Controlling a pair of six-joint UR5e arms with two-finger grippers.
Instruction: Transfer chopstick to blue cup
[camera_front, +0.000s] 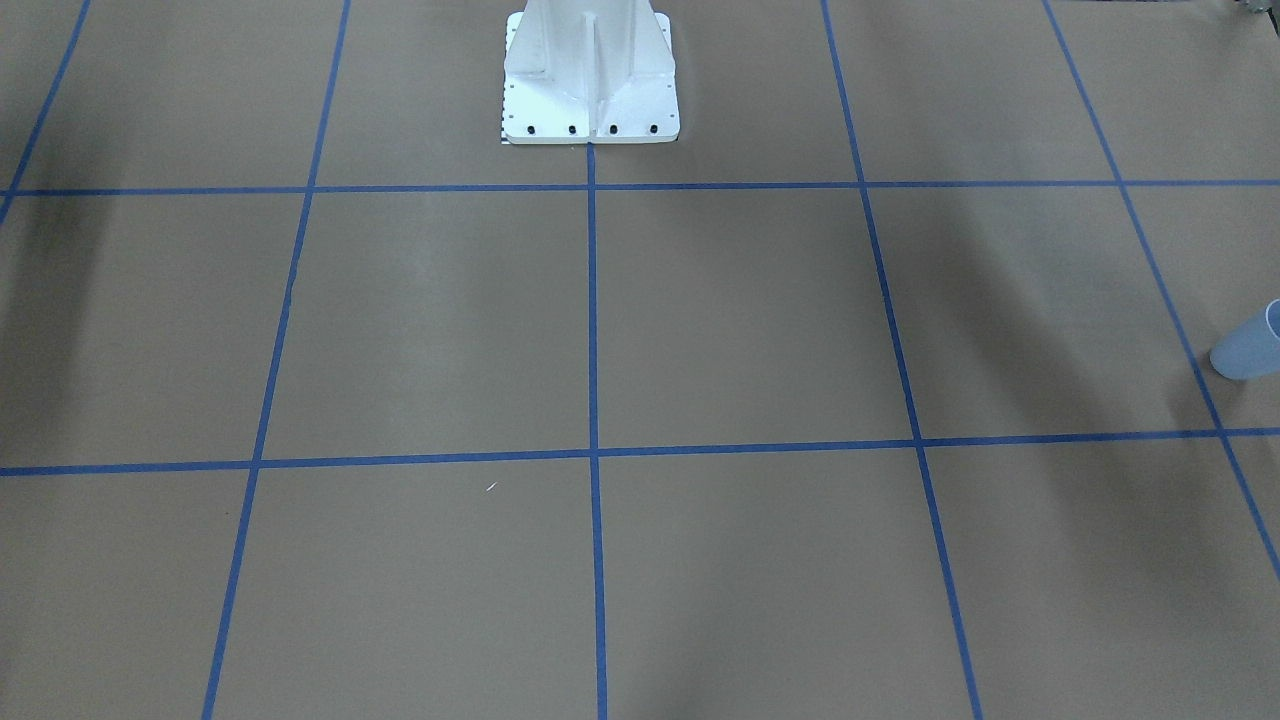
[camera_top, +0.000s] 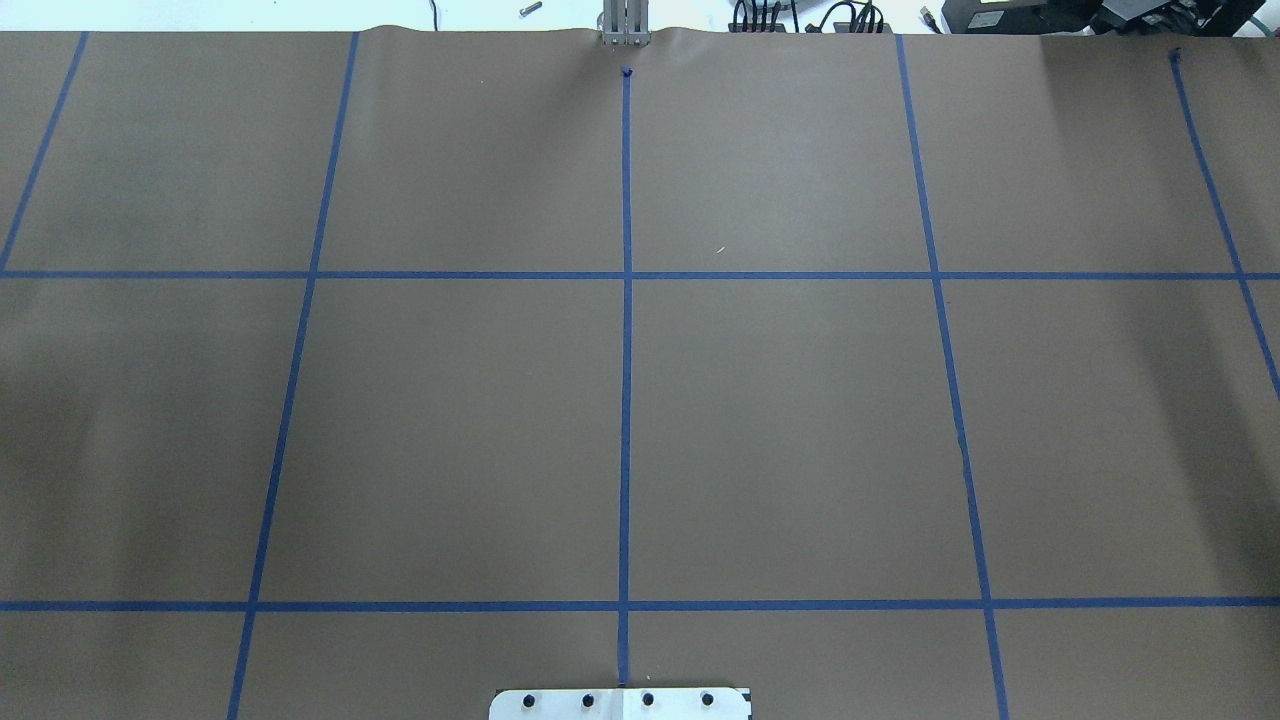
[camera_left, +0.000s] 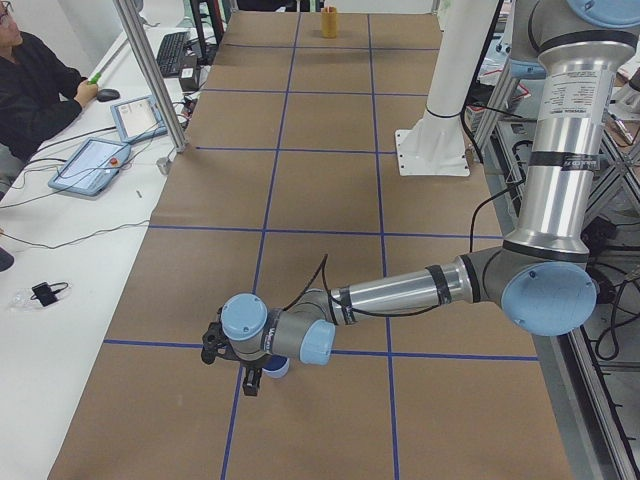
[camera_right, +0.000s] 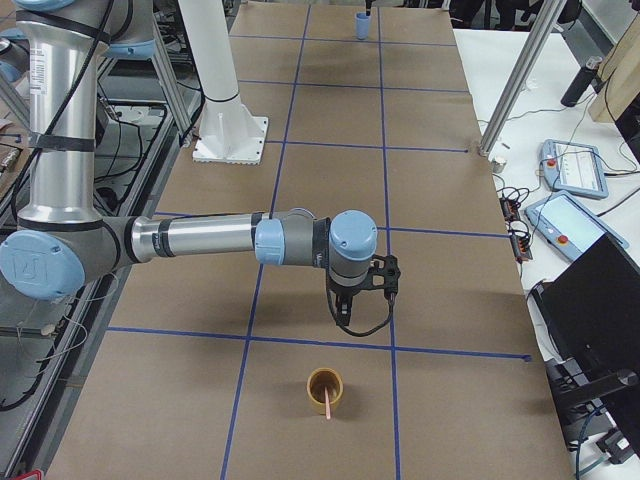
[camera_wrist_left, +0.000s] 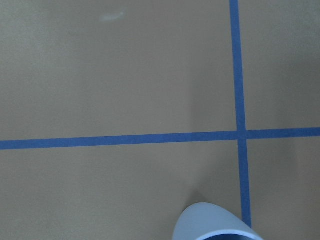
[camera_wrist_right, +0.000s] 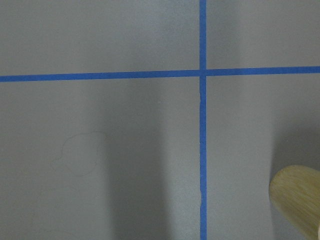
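Observation:
The blue cup (camera_left: 277, 368) stands on the brown table at the robot's left end, right beside my left gripper (camera_left: 250, 382). It also shows at the edge of the front view (camera_front: 1250, 345), at the bottom of the left wrist view (camera_wrist_left: 215, 224), and far off in the right side view (camera_right: 362, 26). A salmon-pink chopstick (camera_right: 327, 402) leans inside a tan cup (camera_right: 325, 390) at the robot's right end. My right gripper (camera_right: 344, 317) hangs above the table just short of that cup. Both grippers are open.
The tan cup's side shows in the right wrist view (camera_wrist_right: 298, 197) and far off in the left side view (camera_left: 329, 20). The white robot base (camera_front: 590, 75) stands mid-table. Blue tape lines grid the brown surface. An operator (camera_left: 30, 85) sits at a side desk with tablets.

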